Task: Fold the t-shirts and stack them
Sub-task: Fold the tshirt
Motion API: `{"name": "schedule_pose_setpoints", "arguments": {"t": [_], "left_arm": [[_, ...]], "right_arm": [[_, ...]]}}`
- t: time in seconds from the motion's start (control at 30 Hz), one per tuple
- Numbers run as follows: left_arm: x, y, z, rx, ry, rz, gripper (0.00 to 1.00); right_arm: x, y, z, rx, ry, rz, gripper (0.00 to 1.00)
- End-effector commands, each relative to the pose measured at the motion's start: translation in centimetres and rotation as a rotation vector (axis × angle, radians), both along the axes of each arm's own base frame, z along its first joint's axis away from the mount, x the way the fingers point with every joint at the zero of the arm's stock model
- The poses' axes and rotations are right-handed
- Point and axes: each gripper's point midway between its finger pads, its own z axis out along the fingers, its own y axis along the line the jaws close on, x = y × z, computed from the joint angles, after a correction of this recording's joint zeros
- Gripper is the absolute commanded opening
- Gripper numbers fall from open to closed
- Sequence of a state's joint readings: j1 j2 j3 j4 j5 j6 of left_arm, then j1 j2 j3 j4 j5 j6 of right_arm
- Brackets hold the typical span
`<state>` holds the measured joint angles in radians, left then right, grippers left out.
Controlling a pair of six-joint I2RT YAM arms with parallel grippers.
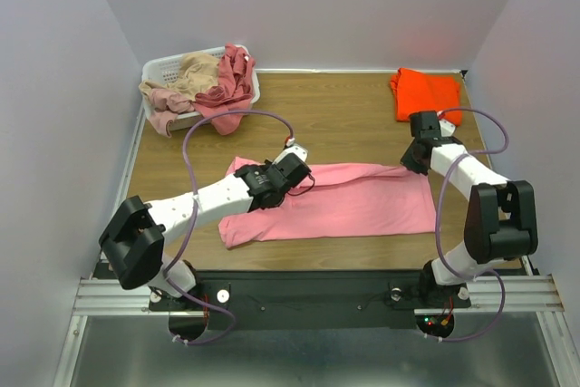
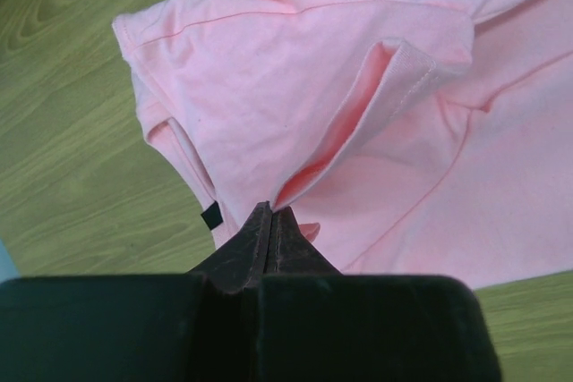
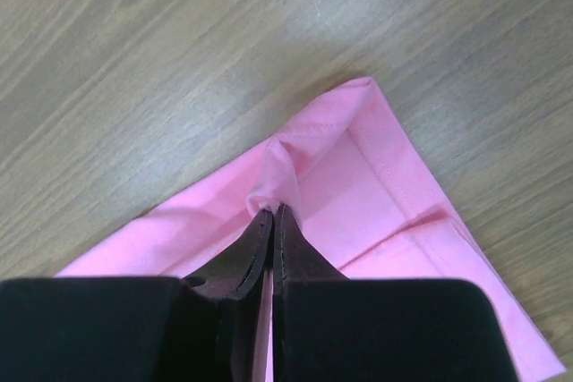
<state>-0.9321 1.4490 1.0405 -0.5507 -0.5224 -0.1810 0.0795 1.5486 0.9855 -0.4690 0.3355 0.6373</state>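
on my feeds the pink t-shirt (image 1: pixel 353 206) lies spread lengthwise across the table (image 1: pixel 344 124), partly folded over on itself, and everything else i place from it. my left gripper (image 1: pixel 297 168) sits over the shirt's upper edge, towards its left end. on the left wrist view its fingers (image 2: pixel 264 230) are pressed together on a raised fold of pink cloth, with a sleeve hem standing open just beyond the tips. the dark neck label (image 2: pixel 211 215) shows right beside them at the shirt's edge. my right gripper (image 1: pixel 419 156) is at the shirt's far right corner. on the right wrist view its fingers (image 3: pixel 279 234) are closed tight, pinching that corner, and the stitched hem puckers up into the tips while the cloth around it lies flat on the wood. beyond the pink t-shirt's right end, well apart from it, the orange t-shirt (image 1: pixel 426 92) sits folded. beyond its left end stands the white laundry basket (image 1: pixel 163 68), with a dusty rose t-shirt (image 1: pixel 231 79) and a tan t-shirt (image 1: pixel 195 74) heaped in it, cloth hanging over the rim
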Motion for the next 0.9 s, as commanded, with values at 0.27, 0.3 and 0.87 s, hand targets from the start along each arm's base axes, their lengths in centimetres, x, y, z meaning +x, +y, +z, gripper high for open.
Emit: {"name": "schedule_pose_setpoints", "arguments": {"t": [0.27,0.3,0.87], "left_arm": [[-2.0,0.2,-2.4,0.108,0.001,0.114,0.38],[-1.9,0.1,-1.8,0.105,-0.021,0.123,0.41],[-0.7,-5.8,13.6,-0.630,-0.330,0.124,0.98]], "right_arm": [[-3.4,-0.1,-0.6,0.001,0.002,0.001,0.13],[-3.8,-0.1,-0.7,0.009,0.001,-0.014,0.14],[-3.7,0.7,5.8,0.014,-0.105,0.110,1.00]]}}
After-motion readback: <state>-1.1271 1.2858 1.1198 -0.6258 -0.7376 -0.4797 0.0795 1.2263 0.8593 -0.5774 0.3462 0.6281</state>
